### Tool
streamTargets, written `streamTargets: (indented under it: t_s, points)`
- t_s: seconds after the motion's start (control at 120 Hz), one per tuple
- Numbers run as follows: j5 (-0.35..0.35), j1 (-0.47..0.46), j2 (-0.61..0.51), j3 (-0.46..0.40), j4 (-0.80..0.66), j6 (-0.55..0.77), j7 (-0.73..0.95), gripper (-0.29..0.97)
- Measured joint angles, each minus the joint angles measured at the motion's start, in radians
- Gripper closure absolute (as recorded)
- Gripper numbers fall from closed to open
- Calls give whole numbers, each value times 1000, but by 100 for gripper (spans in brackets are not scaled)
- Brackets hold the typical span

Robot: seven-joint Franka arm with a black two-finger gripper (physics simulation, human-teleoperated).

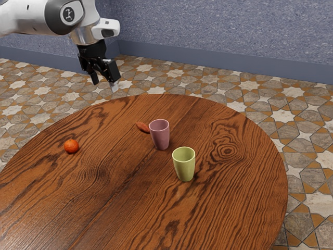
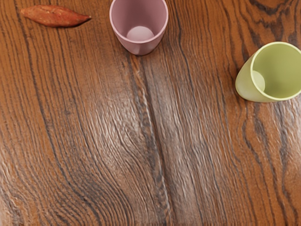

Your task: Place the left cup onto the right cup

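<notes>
At the exterior view's left an orange (image 1: 72, 146) sits on the bench (image 1: 104, 203), and above the bench's far edge hangs the gripper (image 1: 105, 83), released, its fingers apart with nothing between them. A brown root (image 1: 142, 126) lies next, and just beside it the pink cup (image 1: 159, 134), the left one, stands upright and mouth-up near the bench's middle, well apart from the gripper, lower than it and toward the exterior view's right. Further right the green cup (image 1: 183, 163) stands upright too, near the pink cup but apart from it, so the coming move looks like a reach down and rightward onto the pink cup's vertical axis.
</notes>
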Motion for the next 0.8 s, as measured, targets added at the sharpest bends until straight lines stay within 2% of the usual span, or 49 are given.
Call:
streamTargets:
  t_s: [0.358,0.492,0.8]
  points:
    - [-1,0,9,4,5,-3,9,0]
    - [-8,3,63,5,53,-1,11,0]
    - [-48,45,503,8,528,-51,19,0]
